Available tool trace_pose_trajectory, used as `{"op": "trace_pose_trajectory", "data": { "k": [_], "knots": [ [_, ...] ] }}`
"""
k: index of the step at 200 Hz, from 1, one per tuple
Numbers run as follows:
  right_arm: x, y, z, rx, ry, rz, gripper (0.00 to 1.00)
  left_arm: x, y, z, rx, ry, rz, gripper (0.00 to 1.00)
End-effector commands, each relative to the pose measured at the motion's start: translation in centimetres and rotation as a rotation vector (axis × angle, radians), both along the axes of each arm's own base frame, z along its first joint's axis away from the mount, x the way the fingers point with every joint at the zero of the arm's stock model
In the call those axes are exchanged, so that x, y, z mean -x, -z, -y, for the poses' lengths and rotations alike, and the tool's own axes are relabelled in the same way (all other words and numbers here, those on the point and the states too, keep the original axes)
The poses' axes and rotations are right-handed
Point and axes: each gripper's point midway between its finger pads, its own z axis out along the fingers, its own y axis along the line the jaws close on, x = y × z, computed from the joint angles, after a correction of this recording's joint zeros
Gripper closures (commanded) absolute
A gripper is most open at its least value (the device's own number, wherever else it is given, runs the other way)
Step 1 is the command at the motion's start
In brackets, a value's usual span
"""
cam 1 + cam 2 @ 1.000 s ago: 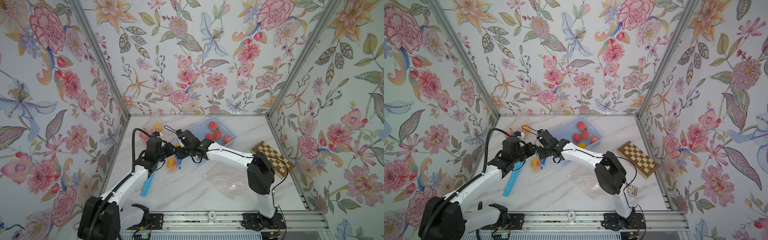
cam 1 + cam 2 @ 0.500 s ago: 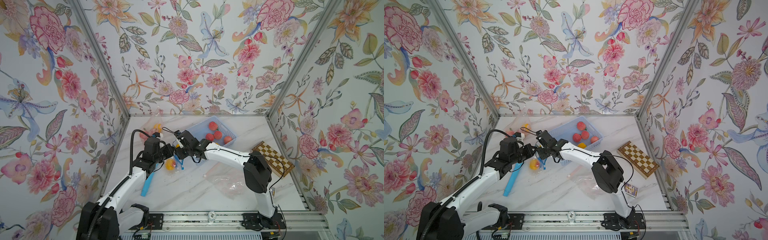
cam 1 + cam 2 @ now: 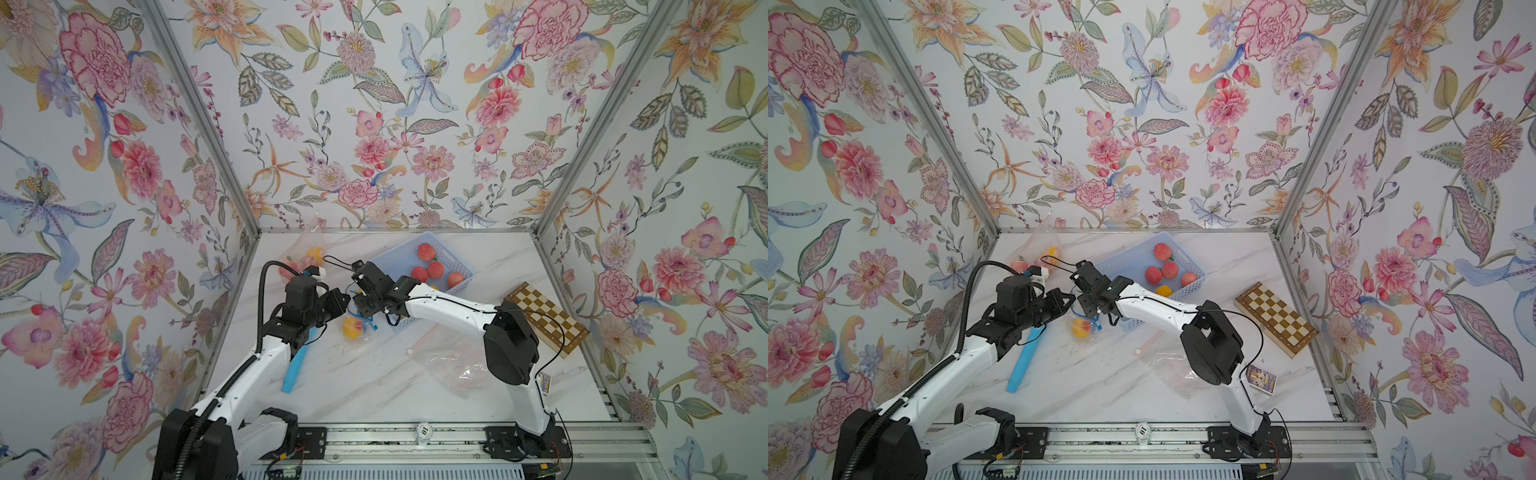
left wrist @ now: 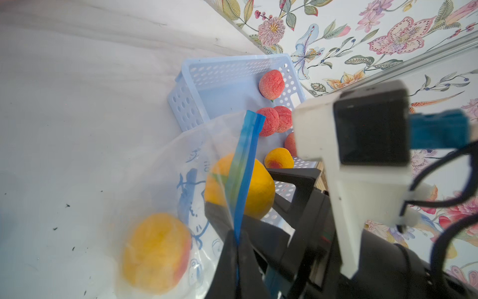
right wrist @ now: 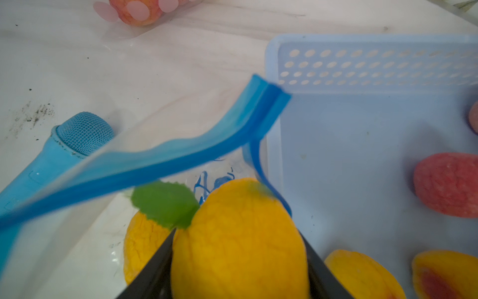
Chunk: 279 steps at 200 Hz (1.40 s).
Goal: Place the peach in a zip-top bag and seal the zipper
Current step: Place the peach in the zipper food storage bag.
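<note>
The left end effector [image 4: 236, 242], beside the basket [image 5: 362, 64], is clamped shut on the zipper strip [image 4: 245, 155] of the zip-top bag [image 4: 181, 160], apparently to keep the mouth raised for loading. The right end effector [image 5: 236, 234] grips the peach [image 5: 243, 259] at that mouth, just beside the basket corner.

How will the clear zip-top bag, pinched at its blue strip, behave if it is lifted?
Probably floppy: the blue strip of the zip-top bag curves where unheld. Its glossy film may slip from the left fingers. The peach seen through it may drag it down.
</note>
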Motion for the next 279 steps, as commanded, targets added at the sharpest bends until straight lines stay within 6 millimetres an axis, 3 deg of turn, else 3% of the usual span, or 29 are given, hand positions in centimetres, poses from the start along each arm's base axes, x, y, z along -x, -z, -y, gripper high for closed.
{"op": "trace_pose_trajectory", "data": {
  "k": [1,50,111,146,205,279],
  "knots": [
    [1.6,-2.8,-1.3,-0.07,-0.051,-0.016,0.46,-0.6,0.5,0.3,0.045,-0.001,0.0,1.0],
    [2.2,-2.4,-2.0,-0.098,-0.09,-0.037,0.34,-1.2,1.2,0.8,0.061,0.005,-0.012,1.0],
    [1.9,-2.1,-1.4,-0.095,-0.075,-0.049,0.34,-1.7,2.5,0.8,0.083,-0.005,-0.038,1.0],
    [1.9,-2.2,-1.1,-0.089,-0.075,-0.051,0.22,-2.3,2.7,1.0,0.102,-0.003,-0.044,1.0],
    [1.2,-1.6,-1.2,-0.104,-0.056,-0.078,0.27,-2.5,2.5,1.3,0.129,0.011,-0.048,1.0],
    [1.7,-7.4,0.4,-0.263,0.013,-0.095,0.29,-2.6,2.4,0.7,0.117,-0.004,-0.034,1.0]
  ]
}}
